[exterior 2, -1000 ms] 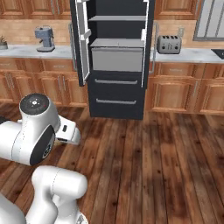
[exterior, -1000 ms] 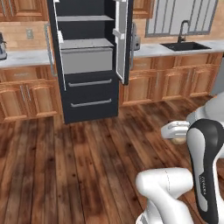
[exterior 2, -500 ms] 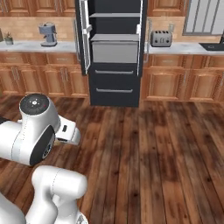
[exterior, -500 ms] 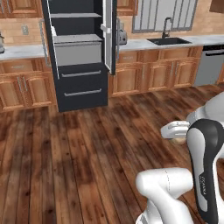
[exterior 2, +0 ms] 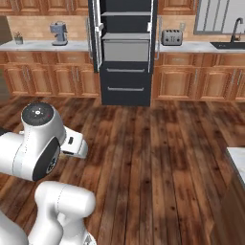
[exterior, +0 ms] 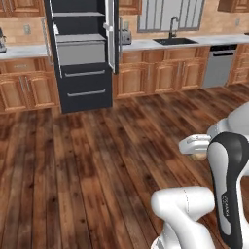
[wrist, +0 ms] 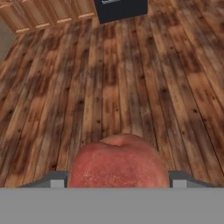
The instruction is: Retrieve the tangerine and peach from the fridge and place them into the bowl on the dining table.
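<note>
The peach (wrist: 118,159), reddish with a pale top, sits low in the hand view between the two dark fingertips. My gripper (wrist: 118,180) is shut on the peach and holds it above the wooden floor. In the left base view a tan bit of the peach (exterior: 198,156) peeks out under the white hand. The black fridge (exterior: 80,53) (exterior 2: 125,48) stands across the room with both upper doors open and light grey shelves showing. A pale marble corner of the dining table (exterior 2: 238,160) shows at the right edge. The tangerine and the bowl are out of view.
Wooden wall cabinets with a pale counter run on both sides of the fridge. A sink (exterior: 174,41), a dishwasher (exterior: 218,65), a toaster (exterior 2: 172,37) and a coffee machine (exterior 2: 59,33) stand along them. Wide wooden floor lies between me and the fridge.
The whole picture has shifted with the base: the fridge looks farther off and slid left in the left base view, and the sink side came in. The arm's pose is unchanged.
</note>
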Robot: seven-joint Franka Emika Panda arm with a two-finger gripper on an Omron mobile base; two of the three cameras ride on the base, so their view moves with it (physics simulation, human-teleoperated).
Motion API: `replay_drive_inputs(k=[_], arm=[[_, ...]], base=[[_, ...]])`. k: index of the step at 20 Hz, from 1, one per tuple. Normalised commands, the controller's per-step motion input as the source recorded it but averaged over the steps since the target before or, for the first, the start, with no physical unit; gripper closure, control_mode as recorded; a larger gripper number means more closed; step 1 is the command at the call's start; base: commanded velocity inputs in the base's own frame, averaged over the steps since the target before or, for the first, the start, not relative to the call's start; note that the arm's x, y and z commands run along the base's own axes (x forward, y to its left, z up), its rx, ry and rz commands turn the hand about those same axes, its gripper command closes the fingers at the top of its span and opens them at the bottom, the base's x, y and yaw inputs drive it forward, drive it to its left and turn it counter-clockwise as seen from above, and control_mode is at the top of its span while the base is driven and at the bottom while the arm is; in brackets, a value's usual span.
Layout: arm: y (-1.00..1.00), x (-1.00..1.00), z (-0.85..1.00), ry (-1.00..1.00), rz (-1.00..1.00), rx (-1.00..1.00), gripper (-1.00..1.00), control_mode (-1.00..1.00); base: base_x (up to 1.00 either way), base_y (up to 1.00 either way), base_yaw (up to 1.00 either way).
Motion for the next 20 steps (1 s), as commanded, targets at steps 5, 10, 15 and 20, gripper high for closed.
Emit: replay_drive_inputs(k=[5,10,15,20], arm=[[0.00,0.00,0.00,0.00,0.00,0.00,1.00,1.00],[0.00,0.00,0.00,0.00,0.00,0.00,1.00,1.00],[0.00,0.00,0.00,0.00,0.00,0.00,1.00,1.00],[0.00,0.00,0.00,0.00,0.00,0.00,1.00,1.00]], base=[[-1.00,0.00,-0.01],[-1.00,0.00,0.00],[-1.00,0.00,0.00],[-1.00,0.00,0.00]])
